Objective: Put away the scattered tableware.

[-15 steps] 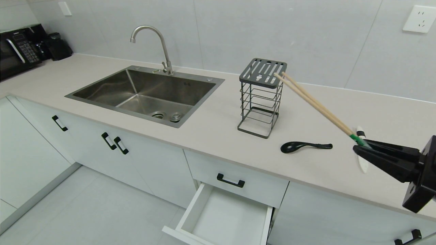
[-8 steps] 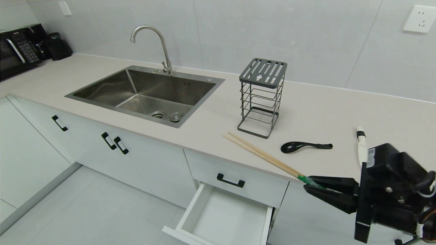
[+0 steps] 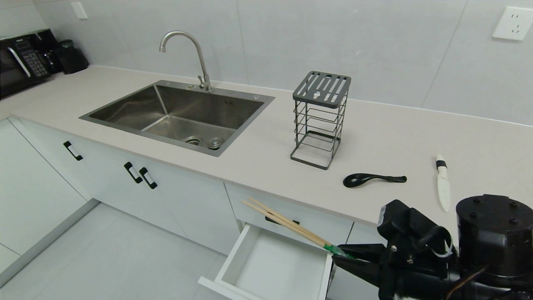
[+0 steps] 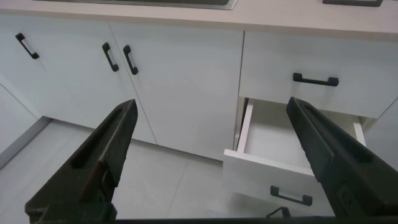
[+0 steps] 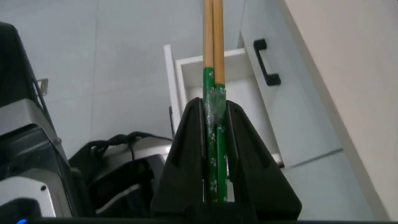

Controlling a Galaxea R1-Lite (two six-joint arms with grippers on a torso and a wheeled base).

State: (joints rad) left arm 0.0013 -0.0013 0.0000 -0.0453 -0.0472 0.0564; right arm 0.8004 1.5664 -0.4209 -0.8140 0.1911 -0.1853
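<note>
A pair of wooden chopsticks (image 3: 287, 224) with green ends is held in my right gripper (image 3: 343, 255), which is shut on them below the counter edge, over the open white drawer (image 3: 270, 266). In the right wrist view the chopsticks (image 5: 212, 56) stick out from between the fingers (image 5: 186, 149) toward the drawer (image 5: 214, 78). A black spoon (image 3: 372, 179) and a white knife (image 3: 442, 183) lie on the counter (image 3: 258, 158) at the right. My left gripper (image 4: 217, 155) stands open in front of the cabinets, facing the open drawer (image 4: 273, 155).
A dark wire utensil rack (image 3: 320, 118) stands on the counter right of the steel sink (image 3: 179, 114) and faucet (image 3: 187, 54). A black microwave (image 3: 21, 58) sits at the far left. White cabinet doors with black handles (image 3: 139, 175) run below the counter.
My right gripper has carried the chopsticks down from beside the rack top, past the counter edge, to above the open drawer. Spoon and knife have stayed put.
</note>
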